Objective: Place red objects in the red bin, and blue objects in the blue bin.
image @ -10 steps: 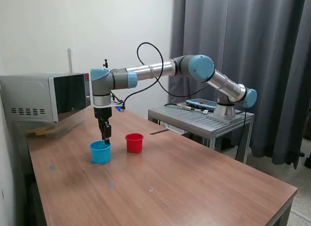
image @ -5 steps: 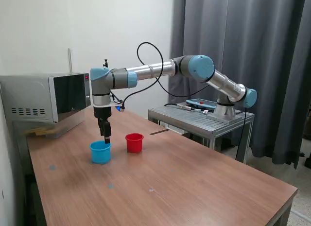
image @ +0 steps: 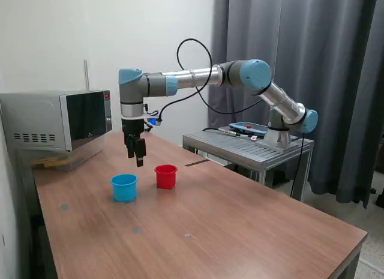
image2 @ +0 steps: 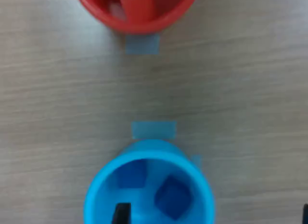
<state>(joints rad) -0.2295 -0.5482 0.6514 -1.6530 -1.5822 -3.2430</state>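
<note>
The light blue bin (image: 124, 187) and the red bin (image: 166, 176) stand side by side on the wooden table. In the wrist view, two dark blue cubes (image2: 131, 175) (image2: 173, 197) lie inside the blue bin (image2: 96, 190). A red cube (image2: 137, 5) lies inside the red bin (image2: 144, 26), which is cut off by the frame edge. My gripper (image: 139, 161) hangs above the table between the two bins, nearer the blue one. It is open and empty, and only its dark fingertips (image2: 121, 214) show in the wrist view.
A microwave (image: 60, 120) sits at the back on the exterior view's left. A metal side table (image: 249, 144) carrying the arm's base stands on the exterior view's right. Blue tape marks (image2: 153, 130) (image2: 142, 43) sit on the table beside each bin.
The gripper has lifted away from just over the blue bin and shifted toward the exterior view's right. Both bins have stayed where they were.
</note>
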